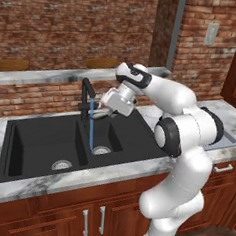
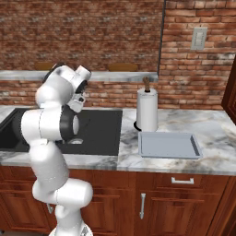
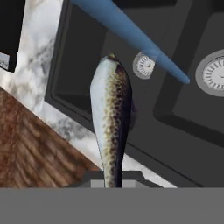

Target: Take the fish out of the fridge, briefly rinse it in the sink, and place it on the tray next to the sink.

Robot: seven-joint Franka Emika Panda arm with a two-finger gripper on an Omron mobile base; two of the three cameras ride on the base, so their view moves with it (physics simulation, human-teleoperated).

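My gripper (image 1: pixel 102 108) hangs over the right basin of the black sink (image 1: pixel 38 139), just right of the tall black faucet (image 1: pixel 86 95), and is shut on the fish. In the hand view the fish (image 3: pixel 111 113), silver with a dark speckled back, sticks out from between the fingers above the basin. A blue stream of water (image 3: pixel 131 35) runs from the faucet past its far end toward the drain (image 3: pixel 144 64); whether it touches the fish I cannot tell. The pale grey-blue tray (image 2: pixel 169 145) lies on the counter right of the sink (image 2: pixel 101 129). The fridge is out of view.
A white paper-towel roll (image 2: pixel 147 110) stands just behind the tray. The grey-white marble counter (image 1: pixel 60 178) surrounds the sink, with reddish wood cupboards (image 2: pixel 138 203) below. A brick wall with a ledge (image 1: pixel 43 76) runs behind the faucet.
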